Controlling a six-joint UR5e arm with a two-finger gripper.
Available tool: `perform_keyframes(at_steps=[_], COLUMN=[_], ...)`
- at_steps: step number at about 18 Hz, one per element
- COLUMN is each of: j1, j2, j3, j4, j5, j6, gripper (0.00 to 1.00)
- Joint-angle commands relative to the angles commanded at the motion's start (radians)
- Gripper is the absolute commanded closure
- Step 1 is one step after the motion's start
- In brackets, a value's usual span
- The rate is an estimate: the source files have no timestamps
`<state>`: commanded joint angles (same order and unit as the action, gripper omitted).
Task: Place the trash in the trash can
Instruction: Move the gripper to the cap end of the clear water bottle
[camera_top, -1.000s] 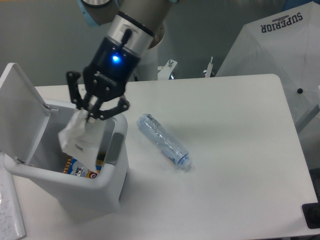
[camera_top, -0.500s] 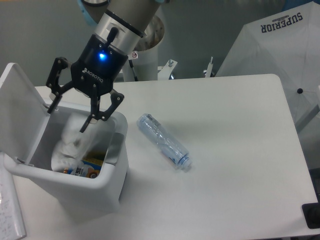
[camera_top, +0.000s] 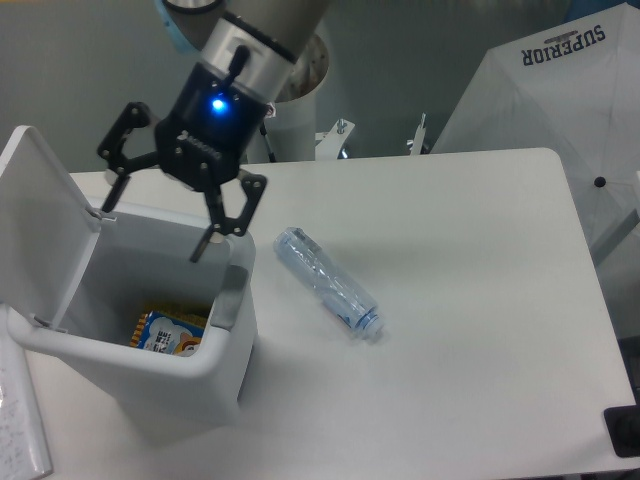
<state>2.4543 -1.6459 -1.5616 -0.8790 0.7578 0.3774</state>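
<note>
The gripper (camera_top: 152, 230) is shown above the far edge of the trash can (camera_top: 190, 375), its two black fingers (camera_top: 222, 222) spread wide apart with nothing held between them. A blue light is lit on the gripper body. The trash can is seen at the left of the white table (camera_top: 470, 300), with its flat lid (camera_top: 35, 225) swung up and back on the left side and its grey tab (camera_top: 228, 296) on the inner right wall. At the bottom of the can a blue-and-yellow printed packet (camera_top: 168, 331) is visible; the small clear wrapper cannot be made out inside the can from this view. The clear bluish bottle (camera_top: 328, 283) is shown lying on its side on the table, just to the right of the can and apart from it, angled with its capped end toward the lower right. A white open umbrella (camera_top: 545, 90) marked "SUPERIOR" is seen beyond the table's far right corner.
</note>
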Motion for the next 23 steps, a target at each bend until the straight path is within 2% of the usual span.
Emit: perform_keyframes(at_steps=[3, 5, 7, 10, 12, 16, 19, 23], j1=[0.034, 0.064, 0.104, 0.114, 0.118, 0.127, 0.152, 0.184], j2=[-0.018, -0.060, -0.094, -0.123, -0.133, -0.164, -0.184, -0.218], j3=[0.024, 0.076, 0.100, 0.123, 0.136, 0.167, 0.181, 0.183], j4=[-0.002, -0.005, -0.009, -0.032, -0.073, -0.182, -0.290, -0.400], j5=[0.005, 0.009, 0.015, 0.035, 0.098, 0.227, 0.244, 0.291], j6=[-0.002, -0.021, -0.060, -0.072, -0.084, -0.208, -0.252, -0.340], gripper=[0.00, 0.00, 0.00, 0.00, 0.00, 0.00, 0.00, 0.00])
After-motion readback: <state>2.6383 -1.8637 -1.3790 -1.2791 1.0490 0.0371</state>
